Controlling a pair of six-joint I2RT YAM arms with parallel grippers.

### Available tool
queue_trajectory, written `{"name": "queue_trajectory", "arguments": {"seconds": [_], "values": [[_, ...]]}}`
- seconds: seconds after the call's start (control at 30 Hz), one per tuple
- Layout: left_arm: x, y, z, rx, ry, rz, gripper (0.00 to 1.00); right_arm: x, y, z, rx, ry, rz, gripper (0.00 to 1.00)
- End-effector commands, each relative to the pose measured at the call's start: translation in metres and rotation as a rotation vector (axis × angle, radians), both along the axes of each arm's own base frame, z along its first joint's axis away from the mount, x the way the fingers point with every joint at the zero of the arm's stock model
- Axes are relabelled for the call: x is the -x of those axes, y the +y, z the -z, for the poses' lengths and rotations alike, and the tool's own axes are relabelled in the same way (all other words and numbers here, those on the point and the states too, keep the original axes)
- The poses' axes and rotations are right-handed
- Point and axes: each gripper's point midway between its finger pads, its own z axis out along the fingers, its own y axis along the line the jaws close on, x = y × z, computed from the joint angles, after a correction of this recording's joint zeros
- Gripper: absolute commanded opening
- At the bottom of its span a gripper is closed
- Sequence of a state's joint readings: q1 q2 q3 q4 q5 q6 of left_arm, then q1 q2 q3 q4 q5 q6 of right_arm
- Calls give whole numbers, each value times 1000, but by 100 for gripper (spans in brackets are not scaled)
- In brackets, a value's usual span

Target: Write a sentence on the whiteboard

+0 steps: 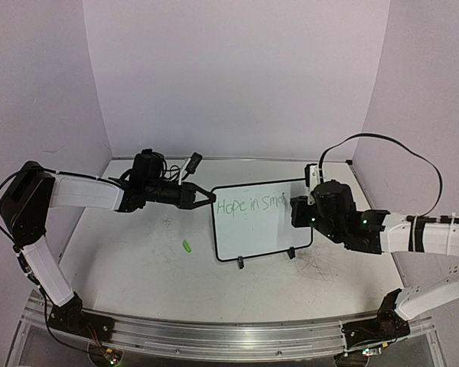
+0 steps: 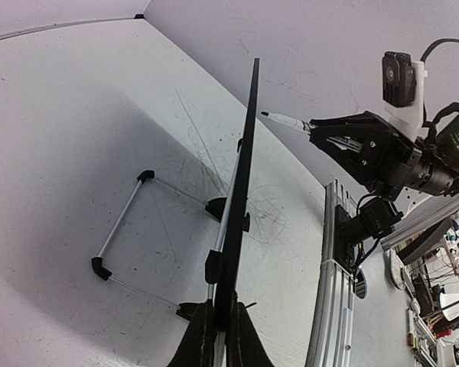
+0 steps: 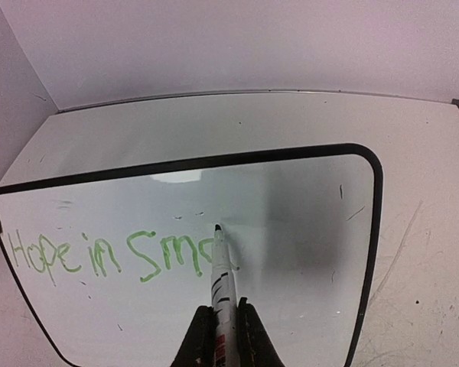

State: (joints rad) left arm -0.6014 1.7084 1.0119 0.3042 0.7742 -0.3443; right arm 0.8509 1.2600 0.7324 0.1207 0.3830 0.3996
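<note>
green lettering on the whiteboard (image 1: 264, 233) reads "hope in sm", the sentence (image 3: 99, 256) running across its upper half. the board is glossy white with a thin black frame and rounded corners, standing on the table (image 1: 130, 275). the left gripper (image 1: 205, 196) is clamped on its left edge. the right gripper (image 3: 218, 336) pinches a marker (image 3: 220, 279), tip at the last letter. a small green bit (image 1: 187, 245) lies left of the board.

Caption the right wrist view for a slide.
Right pincer holds a marker at the whiteboard, green lettering reading "Hope in Sm".
</note>
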Motion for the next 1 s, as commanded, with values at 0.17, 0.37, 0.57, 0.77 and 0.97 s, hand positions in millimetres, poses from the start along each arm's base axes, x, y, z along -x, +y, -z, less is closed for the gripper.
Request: {"name": "queue_trajectory", "arguments": {"seconds": [0.17, 0.37, 0.57, 0.77, 0.97], "values": [[0, 3, -30, 47, -69, -4, 0, -16, -3, -27, -28, -72, 56, 0], [0, 3, -31, 49, -70, -3, 0, -18, -1, -16, -11, -50, 51, 0], [0, 3, -31, 48, -70, -4, 0, -14, -3, -8, 0, -28, 50, 0], [0, 3, -31, 49, -71, -4, 0, -7, -8, 2, 13, 7, 46, 0], [0, 3, -32, 50, -73, -4, 0, -2, -10, 12, 13, 35, 37, 0]]}}
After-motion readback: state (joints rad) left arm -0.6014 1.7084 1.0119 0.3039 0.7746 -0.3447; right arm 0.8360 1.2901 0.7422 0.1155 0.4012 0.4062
